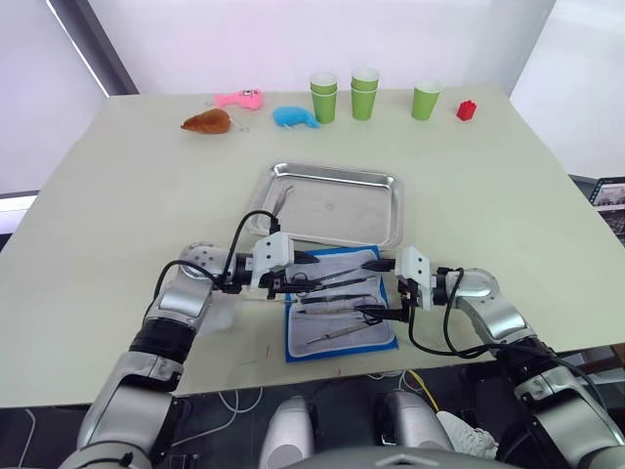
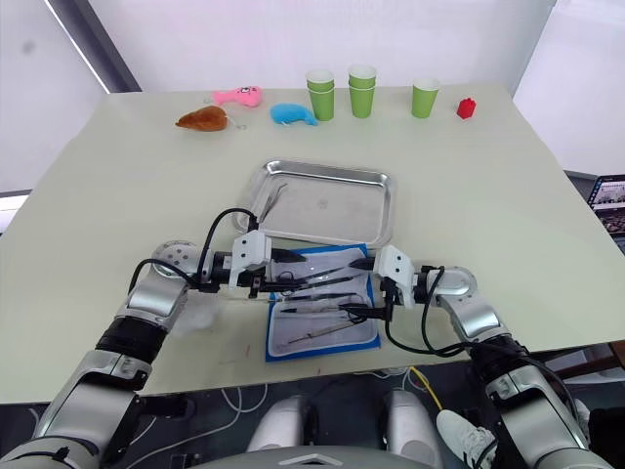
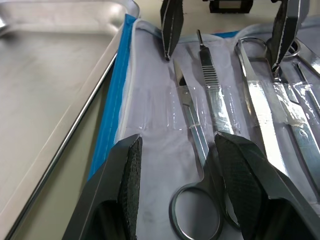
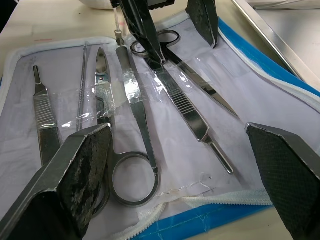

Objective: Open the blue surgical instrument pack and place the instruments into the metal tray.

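The blue surgical instrument pack lies open near the table's front edge, its pale lining up. Several silvery instruments rest in it under clear straps. Behind it, touching its far edge, sits the metal tray, with one thin silvery instrument at its left end. My left gripper is open low over the pack's far left part, its fingers either side of a pair of scissors, beside a scalpel handle. My right gripper is open over the pack's right side, facing the left one, above scissors and a flat handle.
Along the far edge stand green cups, two of them stacks, and a small red object. Pink, blue and brown plush toys lie to their left. The pack's near edge is close to the table's front edge.
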You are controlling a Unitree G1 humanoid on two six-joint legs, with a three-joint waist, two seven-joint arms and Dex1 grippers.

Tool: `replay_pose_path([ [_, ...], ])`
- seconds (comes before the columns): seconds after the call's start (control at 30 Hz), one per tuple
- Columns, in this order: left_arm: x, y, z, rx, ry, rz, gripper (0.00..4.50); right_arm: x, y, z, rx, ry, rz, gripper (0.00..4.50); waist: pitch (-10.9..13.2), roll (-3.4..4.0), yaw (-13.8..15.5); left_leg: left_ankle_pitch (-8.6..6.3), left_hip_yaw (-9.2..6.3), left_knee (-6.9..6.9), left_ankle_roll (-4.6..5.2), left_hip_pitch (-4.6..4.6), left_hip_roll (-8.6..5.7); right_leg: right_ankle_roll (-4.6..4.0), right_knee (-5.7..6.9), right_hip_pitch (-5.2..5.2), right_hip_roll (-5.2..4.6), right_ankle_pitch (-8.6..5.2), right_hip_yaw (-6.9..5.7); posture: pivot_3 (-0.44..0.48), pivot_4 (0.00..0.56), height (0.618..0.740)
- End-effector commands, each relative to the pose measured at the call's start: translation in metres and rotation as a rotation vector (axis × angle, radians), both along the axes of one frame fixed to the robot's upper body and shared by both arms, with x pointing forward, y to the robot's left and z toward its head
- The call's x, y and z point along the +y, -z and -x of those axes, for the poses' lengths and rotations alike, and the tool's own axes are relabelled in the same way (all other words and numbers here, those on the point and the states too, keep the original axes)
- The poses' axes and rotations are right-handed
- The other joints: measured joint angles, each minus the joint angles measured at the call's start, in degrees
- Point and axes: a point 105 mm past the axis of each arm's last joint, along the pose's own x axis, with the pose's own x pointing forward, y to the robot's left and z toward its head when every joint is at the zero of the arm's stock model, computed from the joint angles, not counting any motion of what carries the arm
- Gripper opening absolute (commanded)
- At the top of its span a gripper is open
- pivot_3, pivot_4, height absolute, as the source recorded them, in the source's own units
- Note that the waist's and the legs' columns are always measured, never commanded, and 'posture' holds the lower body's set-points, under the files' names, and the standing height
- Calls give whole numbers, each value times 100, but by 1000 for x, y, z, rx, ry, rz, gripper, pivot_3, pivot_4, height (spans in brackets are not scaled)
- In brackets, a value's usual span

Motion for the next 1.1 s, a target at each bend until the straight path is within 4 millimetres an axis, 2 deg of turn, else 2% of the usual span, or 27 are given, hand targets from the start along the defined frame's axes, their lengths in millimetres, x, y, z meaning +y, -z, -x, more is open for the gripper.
replay_pose_path([
  [0.03, 6, 11, 2, 62, -15, -87, 2423, -34, 75, 18, 195, 102, 263, 4500, -2, 4, -1, 0, 0, 0, 0, 0, 0, 0, 0, 0, 0, 0, 0, 0, 150, 739],
  [0.23, 8, 16, -2, 89, -73, -113, 2423, -33, 75, 18, 194, 104, 257, 4500, -25, 21, -1, 0, 0, 0, 0, 4, 0, 0, 0, 3, 1, 0, 1, 0, 150, 739],
  [0.4, 4, 17, 5, 132, -50, -121, 2423, -32, 76, 18, 194, 105, 257, 4500, -40, 33, 0, 0, -6, 1, 0, 8, 0, 0, 0, 3, 3, 0, 0, 0, 150, 739],
  [0.43, 3, 18, 7, 142, -46, -123, 1927, -32, 76, 18, 195, 105, 257, 4500, -45, 35, -1, 0, -5, 1, 0, 8, 0, 0, 0, 3, 2, 0, 0, 0, 150, 739],
  [0.47, 3, 18, 8, 149, -45, -124, 1662, -32, 76, 19, 195, 105, 257, 4500, -45, 35, -1, 0, -5, 1, 0, 8, 0, 0, 0, 3, 2, 0, 1, 0, 150, 739],
  [0.57, 1, 18, 9, 158, -44, -123, 224, -31, 76, 19, 195, 102, 253, 4500, -47, 38, 2, 0, -5, 1, 0, 8, 0, 0, 0, 2, 2, 0, 1, 0, 150, 739],
  [0.6, 1, 18, 10, 159, -44, -122, 38, -31, 75, 19, 196, 101, 251, 4500, -48, 39, 2, 0, -7, 1, 0, 8, 0, 0, 0, 2, 3, 0, 0, 0, 150, 739],
  [0.8, 1, 18, 10, 173, -56, -113, 38, -31, 76, 19, 197, 103, 250, 4500, -51, 42, 0, 0, -8, 1, 0, 8, -1, 0, 0, 2, 3, 0, 2, 0, 150, 739],
  [1.03, -2, 1, 9, 150, -16, -161, 38, -30, 76, 20, 200, 99, 251, 4500, -50, 42, -8, 0, -9, 1, 0, 7, -1, 0, 0, 1, 5, 0, 1, 0, 150, 739],
  [1.1, -8, -7, 7, 138, -14, -154, 38, -29, 77, 20, 200, 99, 251, 4500, -50, 42, -10, 0, -9, 0, 0, 7, -1, 0, 0, 1, 6, 0, 2, 0, 150, 739],
])
